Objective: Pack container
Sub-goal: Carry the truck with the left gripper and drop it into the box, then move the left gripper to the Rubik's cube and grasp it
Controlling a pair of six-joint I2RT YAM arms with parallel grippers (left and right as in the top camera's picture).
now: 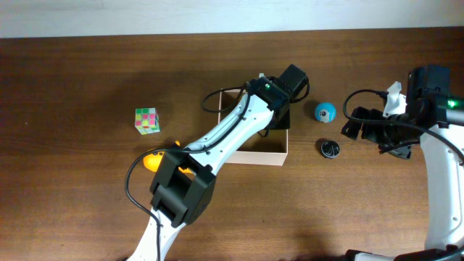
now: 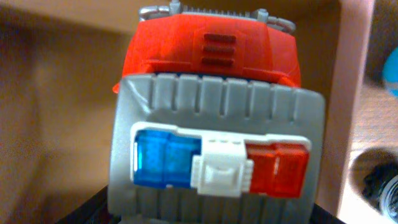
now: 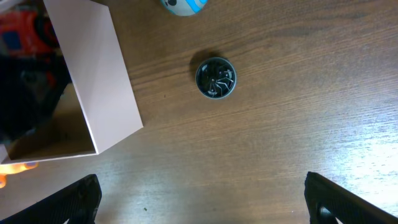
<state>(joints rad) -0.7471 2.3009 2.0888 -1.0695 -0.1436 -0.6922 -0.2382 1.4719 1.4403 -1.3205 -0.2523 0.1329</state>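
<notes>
While the left fingers (image 2: 102,211) clasp a toy truck (image 2: 211,118) inside the container (image 3: 93,74), the right fingers (image 3: 68,202) gape.

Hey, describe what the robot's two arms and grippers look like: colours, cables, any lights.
Both arms are slim white links joined by blocky black joint housings. The left arm has a black cable looping beside it and a green light near its wrist. The right arm has similar black cable loops and a green glow too. The right gripper has two black, blunt fingers.
</notes>
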